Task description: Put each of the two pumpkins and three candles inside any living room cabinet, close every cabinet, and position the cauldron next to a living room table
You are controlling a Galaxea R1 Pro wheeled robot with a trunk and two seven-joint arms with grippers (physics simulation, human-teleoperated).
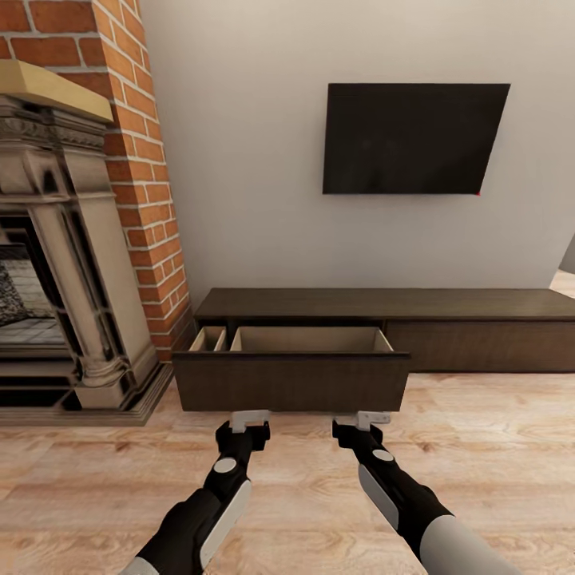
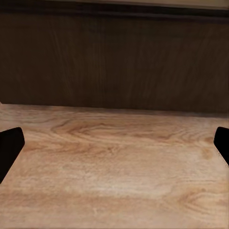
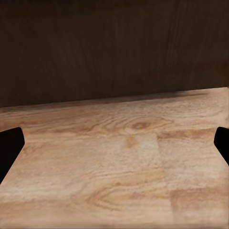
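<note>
The long low dark-brown cabinet (image 1: 383,304) stands against the wall. Its left drawer (image 1: 291,382) is pulled out over the floor. The part of the drawer's inside that I can see holds a narrow side compartment and a wide one, both bare. My left gripper (image 1: 249,417) and right gripper (image 1: 362,418) hang just in front of the drawer front, low near the floor, both open and holding nothing. Each wrist view faces the dark drawer front (image 2: 114,62) (image 3: 114,47), with the fingertips (image 2: 9,148) (image 3: 9,148) spread wide. The pumpkins, candles, cauldron and table are out of view.
A brick chimney with a stone fireplace (image 1: 72,239) and its raised hearth stands close at the left. A black TV (image 1: 411,140) hangs on the wall above the cabinet. Light wood floor (image 1: 319,495) stretches around my arms and to the right.
</note>
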